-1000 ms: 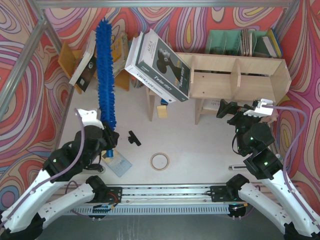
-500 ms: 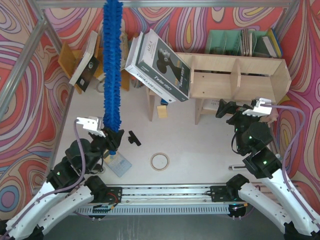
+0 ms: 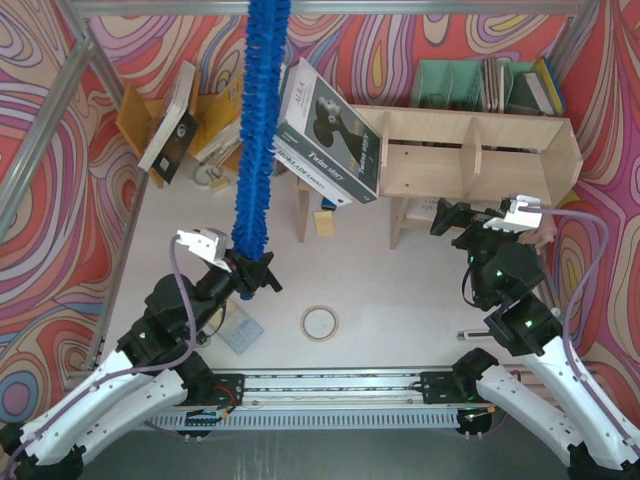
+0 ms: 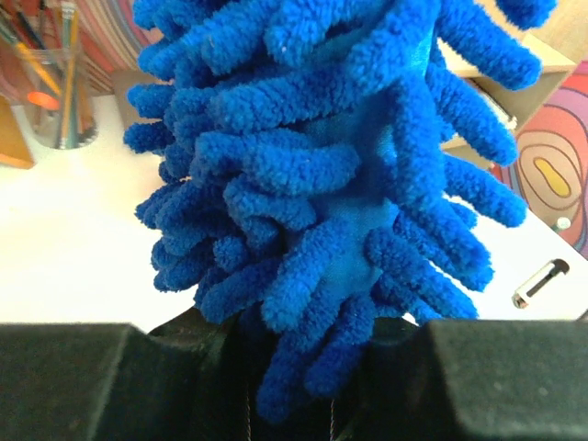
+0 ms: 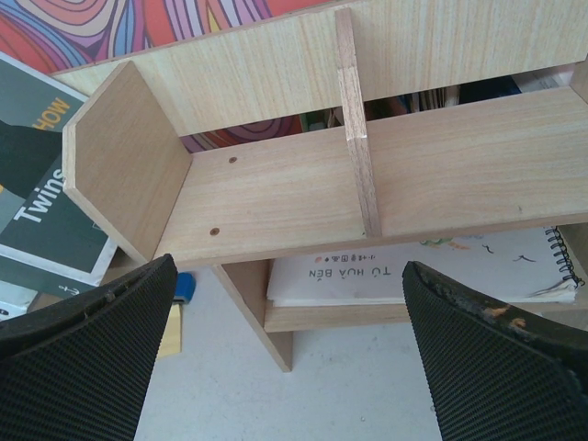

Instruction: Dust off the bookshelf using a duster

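Note:
The duster [image 3: 255, 130] is a long fluffy blue wand standing nearly upright, its top past the frame's upper edge. My left gripper [image 3: 248, 272] is shut on its lower end, left of the table's middle. In the left wrist view the blue strands [image 4: 331, 184] fill the frame above my left gripper [image 4: 308, 367]; the handle is hidden. The pale plywood bookshelf [image 3: 470, 150] stands at the back right, apart from the duster. My right gripper [image 3: 455, 218] hovers open in front of it with nothing held. From the right wrist, my right gripper [image 5: 289, 349] frames the bookshelf [image 5: 303, 202].
A dark boxed book [image 3: 325, 130] leans on the shelf's left end. A white notebook [image 5: 413, 271] lies on the lower shelf. A tape ring [image 3: 320, 323] lies on the table. An orange rack [image 3: 150, 110] stands back left, a teal organiser [image 3: 450, 85] behind the shelf.
My left arm has carried the duster rightward and higher, from the left side toward the table's middle. The right arm has barely moved and stays open.

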